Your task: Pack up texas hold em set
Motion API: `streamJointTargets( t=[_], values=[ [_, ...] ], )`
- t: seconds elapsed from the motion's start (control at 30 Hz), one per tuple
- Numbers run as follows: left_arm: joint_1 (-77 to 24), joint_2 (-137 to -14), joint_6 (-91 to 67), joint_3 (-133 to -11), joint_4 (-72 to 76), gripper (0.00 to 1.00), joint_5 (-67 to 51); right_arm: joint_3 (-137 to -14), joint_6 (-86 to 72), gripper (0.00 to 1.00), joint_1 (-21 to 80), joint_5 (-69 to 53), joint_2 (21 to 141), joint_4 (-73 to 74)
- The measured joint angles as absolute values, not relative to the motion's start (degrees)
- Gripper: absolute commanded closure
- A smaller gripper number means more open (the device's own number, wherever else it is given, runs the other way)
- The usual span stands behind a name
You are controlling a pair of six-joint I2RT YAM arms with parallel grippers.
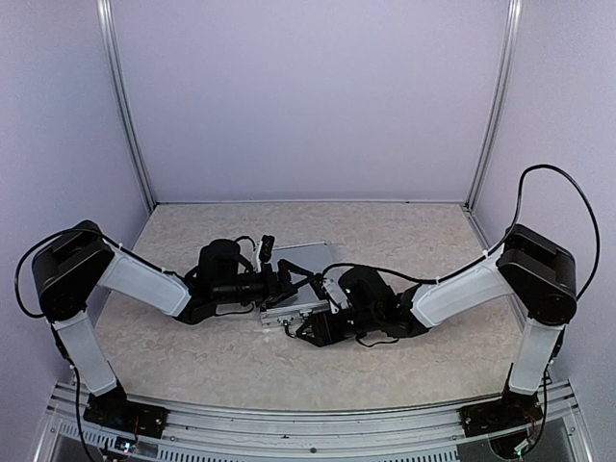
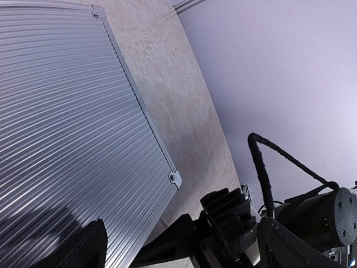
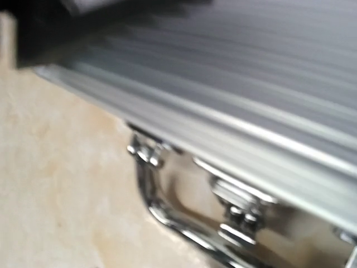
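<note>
Left jaws spread above closed briefcase [image 1: 304, 256] lid; right jaws unclear, by handle [image 3: 159, 215] edge; table [image 1: 423, 241] beyond.

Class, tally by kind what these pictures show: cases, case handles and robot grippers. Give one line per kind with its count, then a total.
Silver aluminium case: 1
Metal handle: 1
Grippers: 2 (left gripper, right gripper)
Total: 4
</note>
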State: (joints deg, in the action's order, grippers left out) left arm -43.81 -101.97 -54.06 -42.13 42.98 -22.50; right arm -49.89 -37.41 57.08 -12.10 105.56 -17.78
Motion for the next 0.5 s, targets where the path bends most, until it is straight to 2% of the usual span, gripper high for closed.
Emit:
streamJointTargets(
  t=[0.1,0.3,0.5],
  values=[
    [-43.8,-102.0,-54.0,-42.2,42.8,0.07,-22.5,-50.9,-37.1,0.54,57.3,-12.4,106.9,-18.7],
    [-43.8,-102.0,-54.0,-42.3,42.6,0.07,-22.5,-52.7,-36.7,0.81,57.3,-12.1,109.2,-19.0],
    [-43.8,-102.0,-53.9,-42.7,41.9,0.07,-22.6,-53.9,-36.0,0.87,57.3,-10.3,109.3,-16.4]
  ],
)
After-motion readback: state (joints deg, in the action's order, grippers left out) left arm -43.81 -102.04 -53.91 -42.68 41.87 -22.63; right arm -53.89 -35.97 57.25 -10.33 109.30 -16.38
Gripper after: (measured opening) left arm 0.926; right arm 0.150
